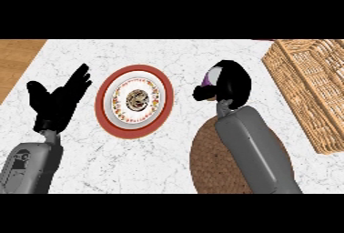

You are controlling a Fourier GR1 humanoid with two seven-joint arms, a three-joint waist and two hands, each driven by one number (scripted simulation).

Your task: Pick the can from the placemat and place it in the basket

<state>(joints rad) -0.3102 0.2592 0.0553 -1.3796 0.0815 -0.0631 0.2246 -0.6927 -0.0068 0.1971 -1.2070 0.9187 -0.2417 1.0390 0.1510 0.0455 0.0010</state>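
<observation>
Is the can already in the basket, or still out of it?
Out. The right hand is curled round the can over the counter, left of the basket, beyond the placemat.

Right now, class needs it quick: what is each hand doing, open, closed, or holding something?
Left hand: open, fingers straight, holding nothing, beside the plate.
Right hand: closed around the can, lifted beyond the placemat.

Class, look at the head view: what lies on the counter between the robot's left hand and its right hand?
In the head view, a red-rimmed plate lies between the left hand and the right hand.
</observation>
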